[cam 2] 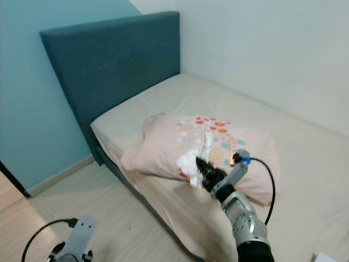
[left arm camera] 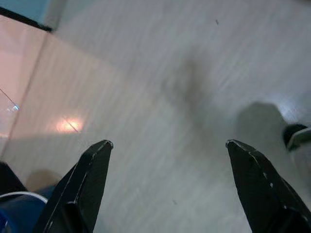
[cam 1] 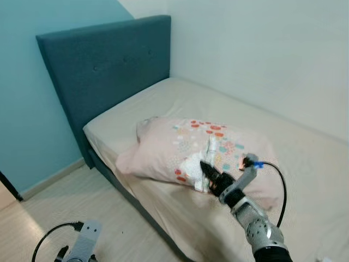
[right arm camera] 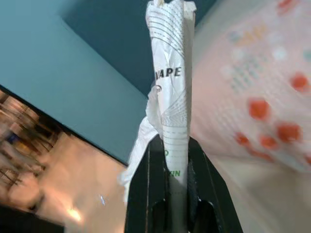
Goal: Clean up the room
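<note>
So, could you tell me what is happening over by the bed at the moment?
The robot's right claw is shut on a crumpled white wrapper with printed lettering, holding it just above the pink patterned pillow. The pillow lies on the bed near the blue headboard. The left claw hangs open over the bare floor, holding nothing.

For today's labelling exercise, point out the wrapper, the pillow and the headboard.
wrapper (right arm camera: pixel 171 97), right wrist view, printed middle above the right claw
pillow (cam 1: pixel 163 147), left eye view, plain pink part
headboard (cam 1: pixel 109 71), left eye view, padded front
</note>
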Motion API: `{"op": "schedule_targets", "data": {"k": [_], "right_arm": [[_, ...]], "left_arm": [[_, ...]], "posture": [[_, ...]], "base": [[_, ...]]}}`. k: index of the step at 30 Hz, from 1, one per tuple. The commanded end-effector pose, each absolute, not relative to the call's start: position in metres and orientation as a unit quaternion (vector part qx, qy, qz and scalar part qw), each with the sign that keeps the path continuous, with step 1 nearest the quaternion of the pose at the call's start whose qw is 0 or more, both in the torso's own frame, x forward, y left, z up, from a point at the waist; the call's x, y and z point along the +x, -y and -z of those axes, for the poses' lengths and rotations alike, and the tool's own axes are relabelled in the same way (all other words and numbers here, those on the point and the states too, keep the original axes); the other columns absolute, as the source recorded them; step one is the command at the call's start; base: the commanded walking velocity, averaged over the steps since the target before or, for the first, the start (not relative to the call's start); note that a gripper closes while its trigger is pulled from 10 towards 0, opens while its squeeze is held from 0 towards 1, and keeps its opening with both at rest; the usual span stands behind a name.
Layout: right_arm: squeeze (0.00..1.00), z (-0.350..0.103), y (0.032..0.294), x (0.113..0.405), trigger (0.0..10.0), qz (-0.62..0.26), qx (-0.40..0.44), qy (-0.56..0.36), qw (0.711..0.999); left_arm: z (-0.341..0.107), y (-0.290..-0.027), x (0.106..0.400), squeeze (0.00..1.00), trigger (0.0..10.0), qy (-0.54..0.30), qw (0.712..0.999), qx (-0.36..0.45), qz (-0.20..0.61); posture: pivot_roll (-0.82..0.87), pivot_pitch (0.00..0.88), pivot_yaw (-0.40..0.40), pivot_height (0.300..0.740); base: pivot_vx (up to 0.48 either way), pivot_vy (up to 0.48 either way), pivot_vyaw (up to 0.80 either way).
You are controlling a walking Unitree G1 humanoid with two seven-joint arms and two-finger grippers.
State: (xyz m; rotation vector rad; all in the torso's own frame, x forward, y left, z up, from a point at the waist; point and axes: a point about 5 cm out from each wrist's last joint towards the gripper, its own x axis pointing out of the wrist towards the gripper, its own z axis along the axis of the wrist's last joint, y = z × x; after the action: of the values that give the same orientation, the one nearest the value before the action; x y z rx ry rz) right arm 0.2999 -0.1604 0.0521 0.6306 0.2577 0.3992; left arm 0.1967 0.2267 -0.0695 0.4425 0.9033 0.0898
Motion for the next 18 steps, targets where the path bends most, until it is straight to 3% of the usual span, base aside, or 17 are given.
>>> {"op": "schedule_targets", "data": {"k": [1,11,12,14,15,18], "right_arm": [[0.00,-0.039,0.167,0.294,0.0,-0.177,0.287,-0.151,0.929],[0.00,0.011,0.196,0.261,0.0,-0.082,0.245,-0.249,0.933],[0.00,0.020,0.201,0.253,4.7,-0.062,0.229,-0.272,0.932],[0.00,0.020,0.201,0.253,4.7,-0.062,0.229,-0.272,0.932],[0.00,0.035,0.207,0.240,10.0,-0.039,0.195,-0.316,0.928],[0.00,0.042,0.209,0.232,10.0,-0.032,0.170,-0.339,0.925]], "left_arm": [[0.075,-0.221,0.190,0.00,10.0,-0.449,0.868,0.210,-0.030],[0.081,-0.208,0.183,0.00,10.0,-0.457,0.859,0.231,0.018],[0.082,-0.207,0.182,0.00,10.0,-0.460,0.857,0.230,0.022],[0.082,-0.207,0.182,0.00,10.0,-0.460,0.857,0.230,0.022],[0.083,-0.206,0.180,0.00,10.0,-0.468,0.855,0.223,0.023],[0.084,-0.205,0.180,0.00,10.0,-0.472,0.852,0.224,0.025]], "posture": [[0.02,0.000,-0.031,0.720],[0.02,0.000,-0.033,0.740],[0.02,0.000,-0.033,0.740],[0.02,0.000,-0.033,0.740],[0.02,0.000,-0.034,0.740],[0.02,0.000,-0.034,0.740]], "base": [[0.000,0.000,0.00],[0.000,0.000,0.00],[0.000,0.000,0.00],[0.000,0.000,0.00],[0.000,0.000,0.44],[-0.130,0.000,0.56]]}}
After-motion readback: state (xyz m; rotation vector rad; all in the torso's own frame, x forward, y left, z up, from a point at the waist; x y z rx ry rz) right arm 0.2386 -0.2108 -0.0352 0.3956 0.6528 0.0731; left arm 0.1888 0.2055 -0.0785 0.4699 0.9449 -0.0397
